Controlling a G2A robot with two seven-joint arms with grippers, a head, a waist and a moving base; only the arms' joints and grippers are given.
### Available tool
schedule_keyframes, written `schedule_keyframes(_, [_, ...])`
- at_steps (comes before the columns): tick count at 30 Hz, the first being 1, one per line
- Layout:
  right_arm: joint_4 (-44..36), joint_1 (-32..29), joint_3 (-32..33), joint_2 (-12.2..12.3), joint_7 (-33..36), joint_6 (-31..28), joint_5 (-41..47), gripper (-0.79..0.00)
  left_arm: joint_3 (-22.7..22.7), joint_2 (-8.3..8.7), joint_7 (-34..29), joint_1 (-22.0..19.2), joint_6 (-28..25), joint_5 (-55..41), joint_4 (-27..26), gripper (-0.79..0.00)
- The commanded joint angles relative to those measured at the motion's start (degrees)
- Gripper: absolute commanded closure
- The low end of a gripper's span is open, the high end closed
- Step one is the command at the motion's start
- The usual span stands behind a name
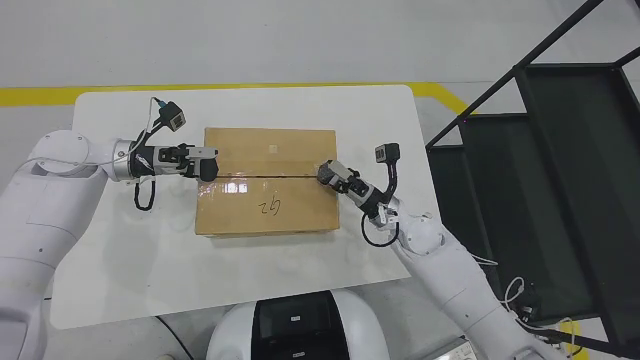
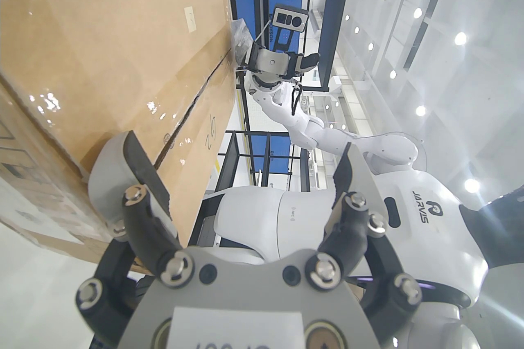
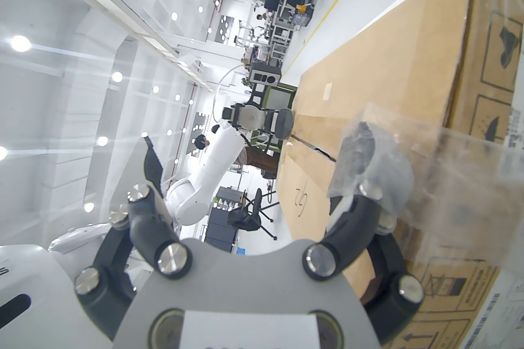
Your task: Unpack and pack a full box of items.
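Cardboard box (image 1: 268,185) on white table (image 1: 120,260)

Handwritten mark (image 1: 268,205) atop cardboard box (image 1: 270,155)

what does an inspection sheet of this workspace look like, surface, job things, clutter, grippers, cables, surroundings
surface: white table, with the box standing mid-table
job's things: cardboard box closed, flaps meeting at a centre seam; crumpled clear tape at one end of the seam
clutter: nothing seen
grippers: left gripper open at one seam end, one finger over the box top; right gripper open at the other end, tape crumpled over one finger
cables: black cable loops hang at both wrists
surroundings: yellow floor line; dark metal stairs beside the table
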Motion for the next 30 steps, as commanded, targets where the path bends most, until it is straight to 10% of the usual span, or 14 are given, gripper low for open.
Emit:
schedule_keyframes(1, [-0.3,0.2,-0.5,-0.1,0.0,0.7,-0.3,-0.785,0.0,0.0,0.0,0.0,0.0,0.0,0.0,-0.785])
schedule_keyframes(30, [1.5,10.0,-6.8,-2.4,4.6,9.5,-5.0,-0.785,0.0,0.0,0.0,0.0,0.0,0.0,0.0,-0.785])
